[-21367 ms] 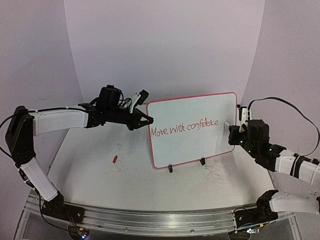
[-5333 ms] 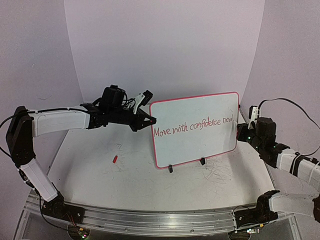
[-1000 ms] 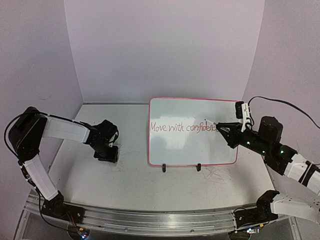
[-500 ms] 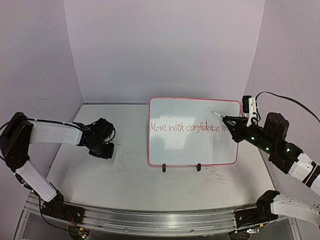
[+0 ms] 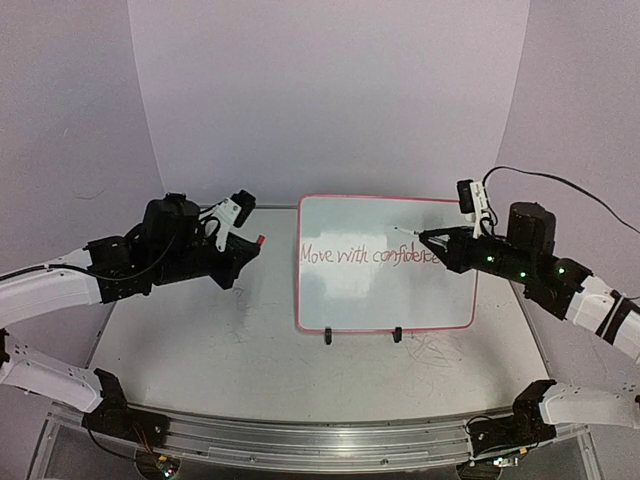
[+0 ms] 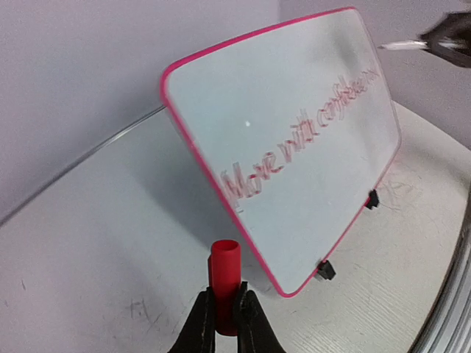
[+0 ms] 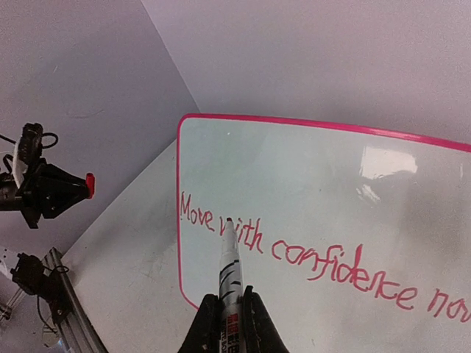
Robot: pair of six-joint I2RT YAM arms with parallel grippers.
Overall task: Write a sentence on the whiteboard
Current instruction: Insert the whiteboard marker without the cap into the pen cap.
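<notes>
Writing: the sentence (image 7: 294,254) is in thin red script and reads "Move with confidence", then a last word starting "no" that runs off the edge of the right wrist view.
Whiteboard (image 5: 385,295): stands near upright on the worktop (image 5: 250,350), right of centre, on two black clip feet (image 5: 328,336). The line of lettering crosses about its middle.
Right end effector (image 7: 229,305): fingers pinched together on a marker (image 7: 229,257), white with black bands and some small print I cannot read. The tip points at the board around "with". I cannot tell whether it touches the surface.
Left end effector (image 6: 224,309): held above the worktop to the left of the board and clear of it, clamped on a red cap (image 6: 224,283) that stands open end up between the fingers.
In the way: from above, the right end effector and marker cover the end of the sentence.
Around: grey scribbles (image 5: 430,350) mark the worktop in front of the board.
</notes>
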